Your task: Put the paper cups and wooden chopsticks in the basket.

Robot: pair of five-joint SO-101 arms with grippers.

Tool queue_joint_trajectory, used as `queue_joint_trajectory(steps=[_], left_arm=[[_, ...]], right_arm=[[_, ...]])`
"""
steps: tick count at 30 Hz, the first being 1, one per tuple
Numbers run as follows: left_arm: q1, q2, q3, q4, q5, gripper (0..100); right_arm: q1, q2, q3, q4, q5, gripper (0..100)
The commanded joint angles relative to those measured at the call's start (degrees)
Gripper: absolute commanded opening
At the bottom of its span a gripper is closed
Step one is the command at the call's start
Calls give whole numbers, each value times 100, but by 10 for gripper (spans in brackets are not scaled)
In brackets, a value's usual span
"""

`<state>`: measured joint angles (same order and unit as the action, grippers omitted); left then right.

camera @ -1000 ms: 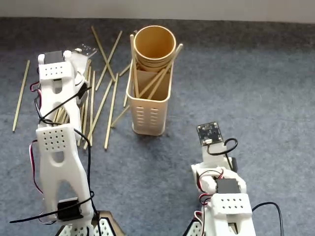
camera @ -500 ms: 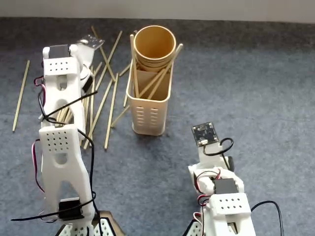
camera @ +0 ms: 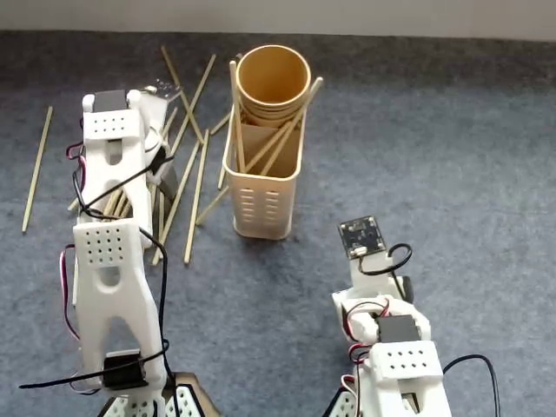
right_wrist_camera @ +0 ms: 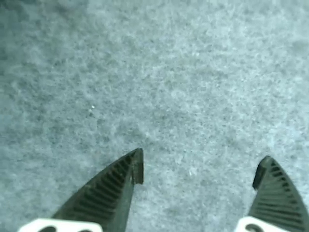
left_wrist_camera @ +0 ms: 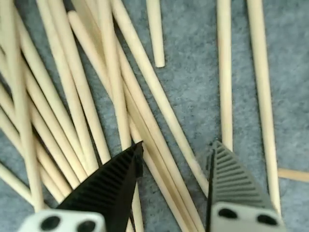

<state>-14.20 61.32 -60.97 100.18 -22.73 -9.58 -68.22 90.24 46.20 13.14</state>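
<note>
Wooden chopsticks [left_wrist_camera: 159,94] lie under the outstretched left gripper [left_wrist_camera: 177,144], jaws parted.

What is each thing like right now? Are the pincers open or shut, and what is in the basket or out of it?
left pincer: open, low over the loose chopsticks
right pincer: open, holding nothing, above bare carpet
basket: standing upright
paper cups: stacked, in the basket
chopsticks in the basket: leaning beside the cups
loose chopsticks: lying scattered on the carpet, outside the basket

Open carpet [camera: 452,156] right of basket [camera: 261,204], loose chopsticks [camera: 197,187] crowding its left
</note>
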Motion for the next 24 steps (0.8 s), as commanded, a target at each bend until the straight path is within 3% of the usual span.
queue_joint_trajectory(steps=[1, 13, 17, 21, 24], left_arm=[[-119, 31, -75, -26, -44, 191], [-110, 22, -84, -9, -44, 3], [-84, 13, -84, -9, -44, 18], [-154, 48, -75, -9, 237, 206], [-215, 75, -48, -9, 70, 204]], right_arm=[[-57, -66, -154, 31, 53, 358], [-57, -66, -154, 31, 53, 358], [-57, -66, -154, 31, 53, 358], [-57, -66, -154, 31, 53, 358], [-57, -66, -154, 31, 53, 358]])
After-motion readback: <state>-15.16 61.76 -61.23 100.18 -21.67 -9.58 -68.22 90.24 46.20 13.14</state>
